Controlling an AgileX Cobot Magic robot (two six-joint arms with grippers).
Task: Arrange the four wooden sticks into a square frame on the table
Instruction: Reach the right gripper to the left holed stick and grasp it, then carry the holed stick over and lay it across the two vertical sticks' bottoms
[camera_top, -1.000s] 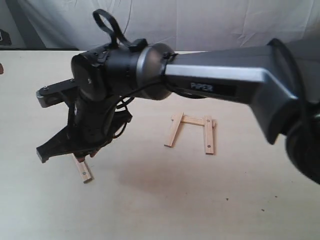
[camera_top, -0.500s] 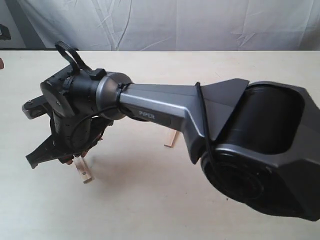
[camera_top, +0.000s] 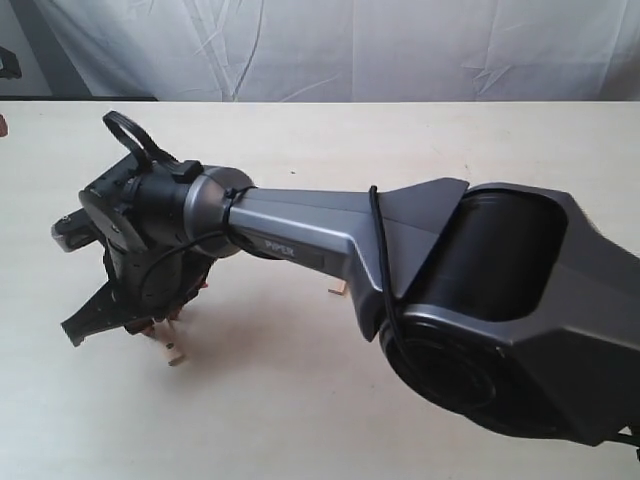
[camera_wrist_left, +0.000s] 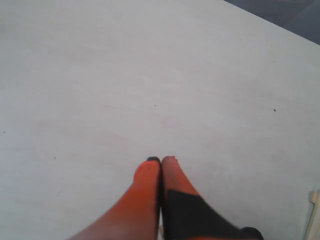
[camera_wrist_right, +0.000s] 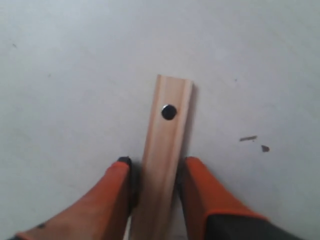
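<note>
One light-tan wooden stick (camera_top: 173, 347) lies at the left of the table (camera_top: 280, 420), one end sticking out from under my right gripper (camera_top: 160, 330). In the right wrist view that stick (camera_wrist_right: 167, 130), with a dark dot near its end, runs between the orange fingers (camera_wrist_right: 115, 190), and my right gripper (camera_wrist_right: 154, 165) is still part open around its two long edges. Only one end of another stick (camera_top: 337, 290) peeks out below the right arm; the remaining sticks are hidden behind it. My left gripper (camera_wrist_left: 161, 160) is shut and empty over bare table. A stick's edge (camera_wrist_left: 314, 215) shows beside it.
The big grey right arm (camera_top: 400, 250) reaches across the middle of the table and blocks most of the exterior view. A white cloth backdrop (camera_top: 350, 50) hangs behind the table's far edge. Small dark specks (camera_wrist_right: 248, 138) mark the surface near the lone stick.
The right arm has swung further left and lower, hiding the three joined sticks seen a second ago. Its gripper has come down around the lone stick, which stays in place.
</note>
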